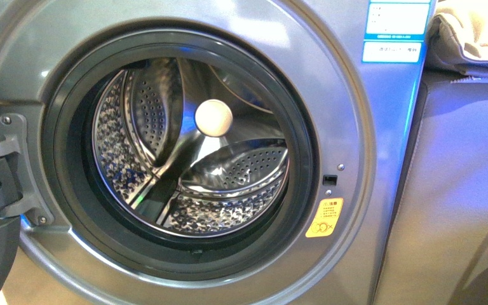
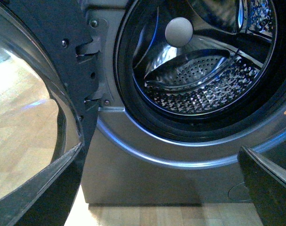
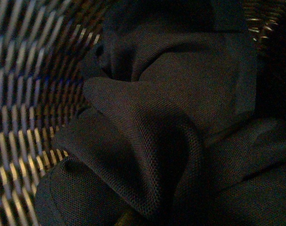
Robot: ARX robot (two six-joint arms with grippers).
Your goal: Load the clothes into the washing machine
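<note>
The washing machine (image 1: pixel 356 127) fills the front view. Its round porthole is open, and the perforated steel drum (image 1: pixel 229 171) holds no fabric. Neither arm shows in that view. In the left wrist view my left gripper (image 2: pixel 161 188) stands open low in front of the machine's lower panel (image 2: pixel 147 179), with nothing between its dark fingers (image 2: pixel 270 183). The clothes (image 3: pixel 171 108), a dark navy garment, lie bunched in a woven wicker basket (image 3: pixel 25 94) in the right wrist view. My right gripper is shut on the clothes, its fingers hidden in the folds.
The machine's door (image 2: pixel 25 117) hangs swung open at the left on its hinge (image 1: pixel 13 165). A yellow warning sticker (image 1: pixel 324 218) sits right of the porthole. A beige folded cloth (image 1: pixel 476 32) lies on a grey panel (image 1: pixel 457 190) to the right. Wooden floor (image 2: pixel 147 216) lies below.
</note>
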